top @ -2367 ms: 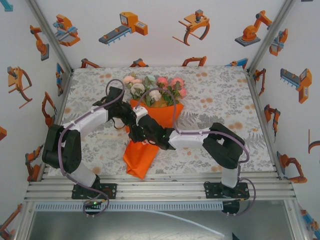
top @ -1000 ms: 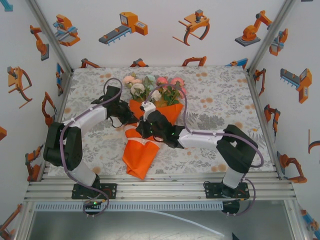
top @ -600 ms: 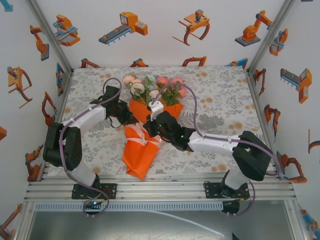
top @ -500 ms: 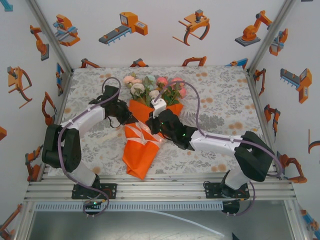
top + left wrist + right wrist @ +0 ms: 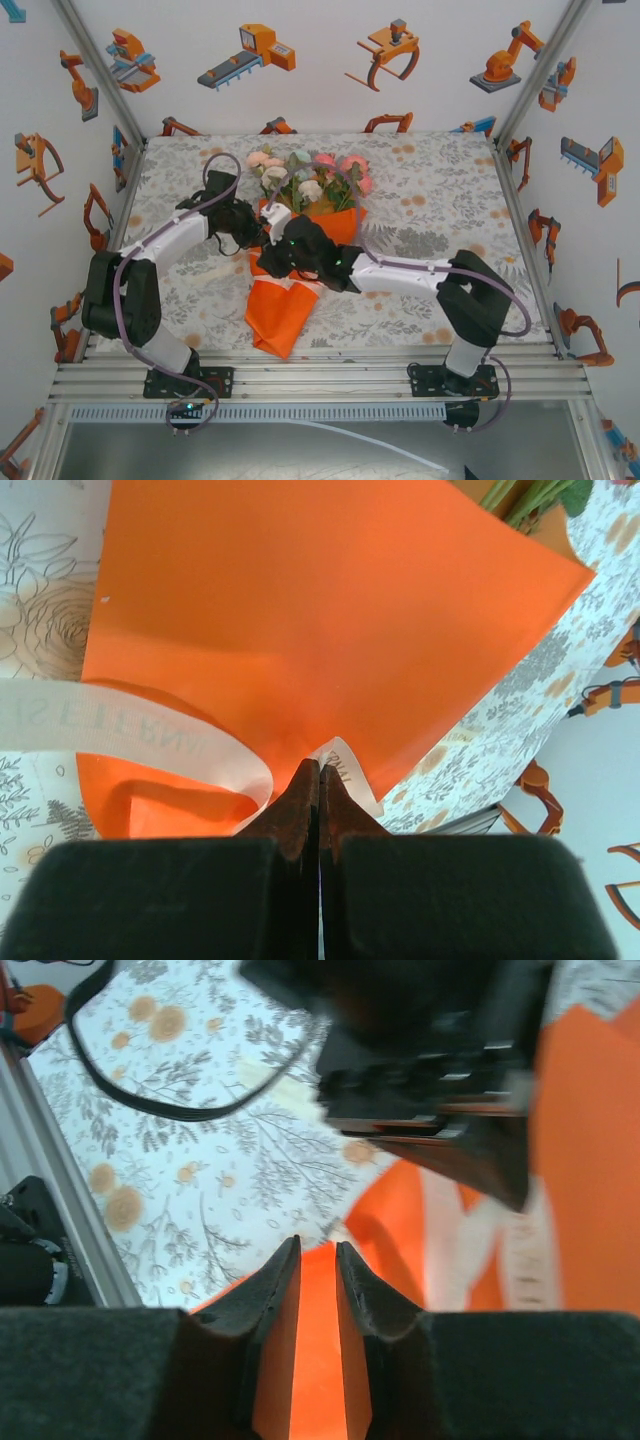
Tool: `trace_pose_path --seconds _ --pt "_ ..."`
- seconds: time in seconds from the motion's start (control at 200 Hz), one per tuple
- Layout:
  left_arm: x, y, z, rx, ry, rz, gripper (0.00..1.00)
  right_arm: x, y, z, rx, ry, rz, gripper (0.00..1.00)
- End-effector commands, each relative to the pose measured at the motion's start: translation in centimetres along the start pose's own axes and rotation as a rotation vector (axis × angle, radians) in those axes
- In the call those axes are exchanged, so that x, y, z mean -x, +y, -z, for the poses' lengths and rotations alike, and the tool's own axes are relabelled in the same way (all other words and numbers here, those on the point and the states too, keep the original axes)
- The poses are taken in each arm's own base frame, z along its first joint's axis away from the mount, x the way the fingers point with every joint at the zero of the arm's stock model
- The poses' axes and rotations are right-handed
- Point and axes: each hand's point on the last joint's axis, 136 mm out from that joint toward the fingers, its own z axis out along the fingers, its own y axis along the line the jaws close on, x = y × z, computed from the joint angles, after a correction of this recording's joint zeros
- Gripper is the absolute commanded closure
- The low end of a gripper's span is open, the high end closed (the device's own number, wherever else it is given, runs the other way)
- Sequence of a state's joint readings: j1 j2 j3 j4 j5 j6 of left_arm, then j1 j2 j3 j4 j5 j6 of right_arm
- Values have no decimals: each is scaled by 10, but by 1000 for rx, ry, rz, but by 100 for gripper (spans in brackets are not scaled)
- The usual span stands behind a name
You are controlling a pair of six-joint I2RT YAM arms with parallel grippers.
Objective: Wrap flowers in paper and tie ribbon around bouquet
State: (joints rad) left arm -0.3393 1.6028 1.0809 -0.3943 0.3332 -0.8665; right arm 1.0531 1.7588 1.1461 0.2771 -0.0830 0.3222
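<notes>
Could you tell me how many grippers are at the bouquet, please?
2. The left gripper is shut on the ribbon at the bouquet's left side; the right gripper, slightly open, is over its orange paper.

We read one text: faint grey capitals printed along the cream ribbon (image 5: 100,718), in the left wrist view. The letters we make out are "SETERNA", running left to right along the strip. There may be one more letter at either end, but we cannot settle it. A short curled end of the same ribbon carries a few more grey letters, too small and bent to read. In the right wrist view the ribbon (image 5: 520,1250) also shows grey lettering, blurred, unreadable.
</notes>
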Motion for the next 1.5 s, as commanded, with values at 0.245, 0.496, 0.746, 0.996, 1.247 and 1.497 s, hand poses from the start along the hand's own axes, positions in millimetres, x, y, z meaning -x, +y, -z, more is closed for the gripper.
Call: trace_pose_path --seconds 0.245,0.496,0.746,0.996,1.247,1.497 --pt "12 -11 -8 -39 5 14 100 -32 -54 -48 -233 70 39 47" --pt "9 -11 -10 -46 14 10 100 -59 -76 -54 -310 106 100 44" --pt "9 -6 -4 -38 1 7 100 -48 -65 -45 -268 92 83 91" --pt "34 -1 49 28 -189 -145 69 1 -48 41 -249 -49 18 55" --pt "19 17 90 73 -259 -218 64 -58 -79 89 -254 70 -45 37" --pt "-34 -5 41 55 -51 -327 42 -95 -76 54 -175 251 14 38"
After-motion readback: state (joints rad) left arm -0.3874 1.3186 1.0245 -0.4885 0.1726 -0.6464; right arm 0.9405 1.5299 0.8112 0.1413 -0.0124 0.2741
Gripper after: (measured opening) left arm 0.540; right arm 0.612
